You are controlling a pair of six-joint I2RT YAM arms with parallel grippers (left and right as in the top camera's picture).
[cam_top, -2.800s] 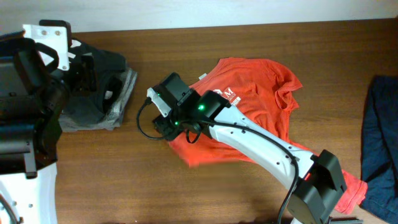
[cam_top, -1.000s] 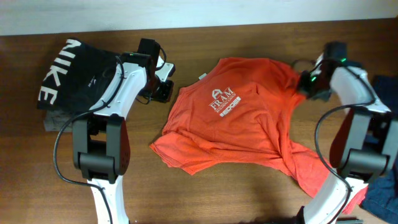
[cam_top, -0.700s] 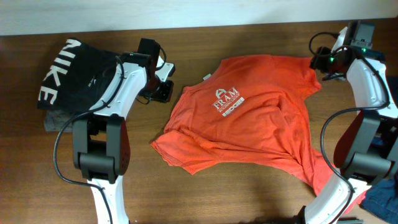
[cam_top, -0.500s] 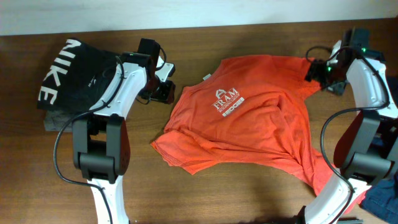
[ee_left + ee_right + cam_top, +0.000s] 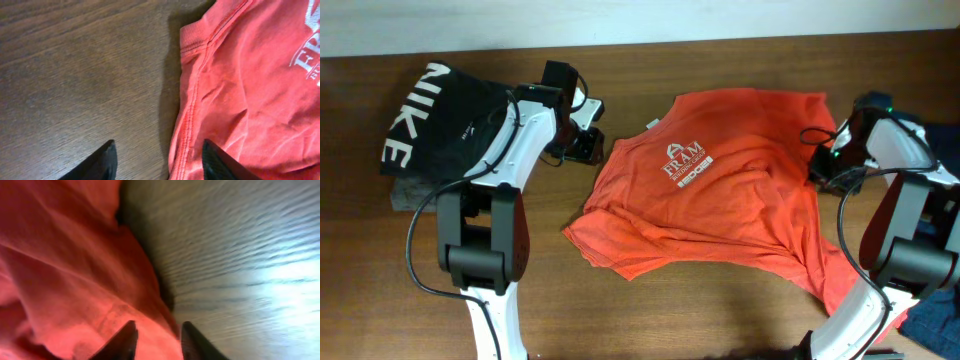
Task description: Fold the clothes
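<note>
The T-shirt (image 5: 720,200) lies face up on the counter (image 5: 650,320), chest lettering showing, its body mostly spread out. It is not flat yet. Creases run across the lower half, a sleeve is bunched at the front left, and a long stretch of cloth trails off toward the near right corner. No fold has been made, so the work looks to be at the spreading stage, with every fold left to do.

The left claw (image 5: 584,147) sits at the shirt's left shoulder, by the collar. In its wrist view the jaws stand wide and hold nothing: one finger is over bare wood, the other over red cloth, and the stitched shoulder edge lies between them.

The right claw (image 5: 823,168) is at the shirt's right edge, about level with the chest. Its wrist view is blurred. The fingers show only a narrow gap with the cloth edge running up to it, and I cannot tell whether the cloth is pinched or merely lying under the tips.

What remains, by my reading:
- Pull the sleeves and hem straight.
- Draw the trailing right side in.
- Fold the sides and then the length.

A black garment (image 5: 440,125) with white letters rests on a grey one (image 5: 408,198) at the far left, apart from the shirt.
</note>
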